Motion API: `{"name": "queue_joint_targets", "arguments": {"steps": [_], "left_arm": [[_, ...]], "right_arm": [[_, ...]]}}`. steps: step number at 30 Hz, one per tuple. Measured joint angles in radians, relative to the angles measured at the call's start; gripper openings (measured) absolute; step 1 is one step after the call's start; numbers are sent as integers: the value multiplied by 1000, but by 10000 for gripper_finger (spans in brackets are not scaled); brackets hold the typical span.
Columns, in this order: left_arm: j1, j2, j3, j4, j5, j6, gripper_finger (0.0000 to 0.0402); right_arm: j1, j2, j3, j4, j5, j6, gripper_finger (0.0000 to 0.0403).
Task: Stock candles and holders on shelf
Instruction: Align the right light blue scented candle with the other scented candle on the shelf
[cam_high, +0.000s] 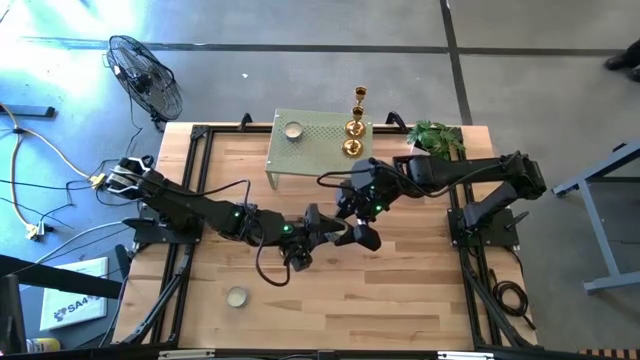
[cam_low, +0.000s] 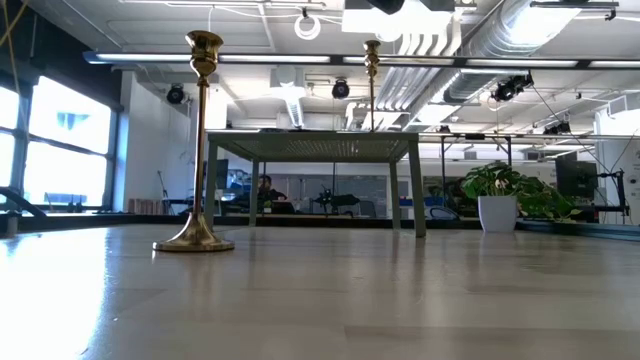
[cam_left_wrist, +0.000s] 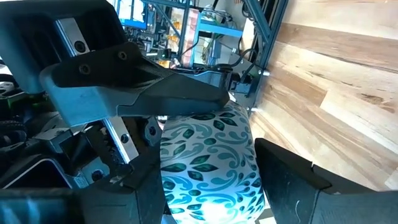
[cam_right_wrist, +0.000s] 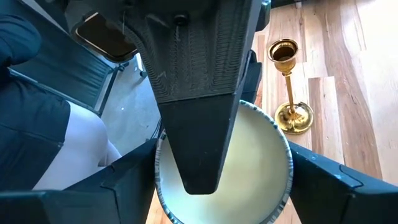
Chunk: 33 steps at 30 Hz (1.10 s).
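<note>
Both grippers meet above the table's middle, right of centre, on one candle. It shows cream-topped in the right wrist view and teal-leaf-walled in the left wrist view. My left gripper and my right gripper are both shut on it. A second candle lies on the sage-green shelf. A third candle lies on the table near the front left. Gold holders stand at the shelf's right end. Another tall holder stands by its round base on the wood. My left gripper pinches the candle between its two fingers, across its flat faces. One finger lies over the cream top; the patterned wall fills the gap between them. The candle is lifted clear of the table. My right gripper has its two fingers on opposite sides of the candle's round wall, at the rim. One finger lies across the wall, crosswise to my left gripper's fingers. The candle is clear of the table.
A potted plant stands at the far right, beside the shelf. The shelf stands on short legs with room beneath it. Cables run over the table between the arms. A black frame edges the table on the left and right.
</note>
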Motion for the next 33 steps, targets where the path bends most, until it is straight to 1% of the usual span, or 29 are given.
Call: {"name": "queue_joint_targets", "arguments": {"steps": [5,11,16,19,25,28,33], "left_arm": [[0,0,0,0,-9,1,213],[2,-3,2,20,-28,5,169],[1,-4,3,22,-65,4,143],[1,-4,3,24,-71,0,141],[1,-4,3,39,-98,1,155],[1,-3,2,52,-150,2,150],[1,-2,2,131,-300,47,143]], "right_arm": [[-3,0,0,1,5,2,294],[-8,2,-2,16,11,-7,320],[-8,4,-4,26,25,-16,324],[-8,3,-4,31,29,-29,324],[-8,3,-3,22,47,-37,326],[-8,3,-3,0,47,-38,325],[-9,0,-3,-63,56,-36,327]]}}
